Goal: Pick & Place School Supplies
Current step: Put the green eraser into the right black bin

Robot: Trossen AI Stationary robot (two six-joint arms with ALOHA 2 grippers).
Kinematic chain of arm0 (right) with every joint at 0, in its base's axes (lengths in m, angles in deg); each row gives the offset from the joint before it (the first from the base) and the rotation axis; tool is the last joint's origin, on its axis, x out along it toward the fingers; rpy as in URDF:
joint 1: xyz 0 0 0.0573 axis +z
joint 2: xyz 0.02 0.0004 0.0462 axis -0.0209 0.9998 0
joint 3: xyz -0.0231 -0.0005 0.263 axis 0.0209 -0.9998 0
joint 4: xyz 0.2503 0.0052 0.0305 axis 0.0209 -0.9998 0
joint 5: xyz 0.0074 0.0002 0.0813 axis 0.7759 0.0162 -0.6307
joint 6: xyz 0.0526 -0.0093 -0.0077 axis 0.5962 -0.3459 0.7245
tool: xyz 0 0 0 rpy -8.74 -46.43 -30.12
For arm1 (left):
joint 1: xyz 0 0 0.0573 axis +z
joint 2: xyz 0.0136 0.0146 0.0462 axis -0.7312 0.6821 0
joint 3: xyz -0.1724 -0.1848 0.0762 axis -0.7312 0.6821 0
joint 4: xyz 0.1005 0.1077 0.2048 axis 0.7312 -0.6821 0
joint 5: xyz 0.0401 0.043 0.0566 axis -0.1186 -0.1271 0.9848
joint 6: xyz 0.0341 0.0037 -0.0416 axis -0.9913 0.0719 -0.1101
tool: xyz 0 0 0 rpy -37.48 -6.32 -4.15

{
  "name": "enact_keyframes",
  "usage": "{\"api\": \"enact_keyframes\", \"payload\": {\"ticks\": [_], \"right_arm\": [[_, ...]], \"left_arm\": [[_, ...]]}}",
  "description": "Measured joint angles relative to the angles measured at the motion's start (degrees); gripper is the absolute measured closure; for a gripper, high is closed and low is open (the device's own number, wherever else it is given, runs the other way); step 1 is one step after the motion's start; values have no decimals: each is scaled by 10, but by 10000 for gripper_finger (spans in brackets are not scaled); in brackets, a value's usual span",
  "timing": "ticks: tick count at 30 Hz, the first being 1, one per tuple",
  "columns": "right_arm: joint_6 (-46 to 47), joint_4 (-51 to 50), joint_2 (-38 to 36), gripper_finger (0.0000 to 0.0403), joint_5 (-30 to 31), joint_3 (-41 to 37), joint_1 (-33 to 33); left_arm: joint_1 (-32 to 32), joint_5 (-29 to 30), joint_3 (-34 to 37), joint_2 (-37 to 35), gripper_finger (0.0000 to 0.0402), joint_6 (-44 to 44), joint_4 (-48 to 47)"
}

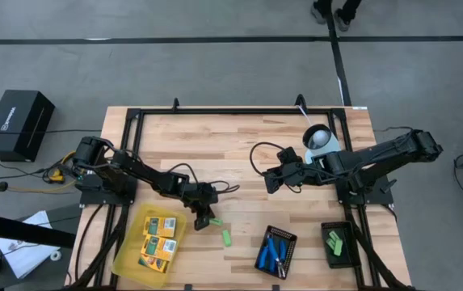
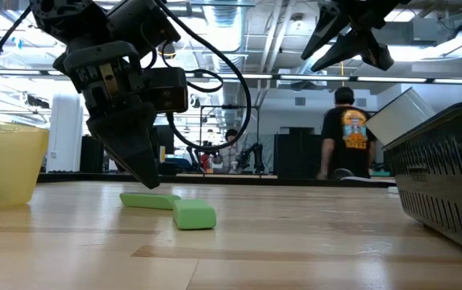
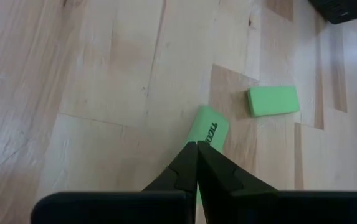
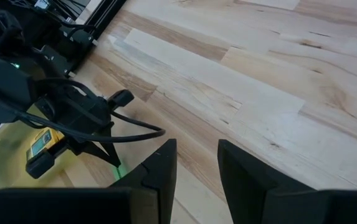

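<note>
Nearest, lying loose on the surface [image 2: 311, 242]: one green block [image 2: 194, 215], another [image 2: 146, 200] just behind. Left end effector [image 2: 146, 173] pinched shut, empty, tip beside that farther block (risks nudging it away). Right end effector [image 2: 347, 48] hovering beyond, part-open, empty.

Both arms are dark, jointed black links with looping black cables. The left gripper [image 2: 151, 179] at the low view's left has tapering matte black fingers below a boxy black wrist block; the right gripper [image 4: 197, 155] shows two flat, blunt black fingers.
</note>
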Motion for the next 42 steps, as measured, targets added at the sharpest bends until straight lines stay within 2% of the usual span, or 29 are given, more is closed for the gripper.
{"api": "enact_keyframes", "payload": {"ticks": [10,21,34,42], "right_arm": [[-2,0,0,294,0,0,0],[-2,0,0,294,0,0,0],[-2,2,0,294,-1,0,0],[-2,12,0,294,-2,0,0]], "left_arm": [[-8,-2,0,19,401,1,6],[25,-3,8,24,401,-15,1],[56,-44,27,21,402,-10,17],[57,-26,14,-1,401,-1,31]]}}
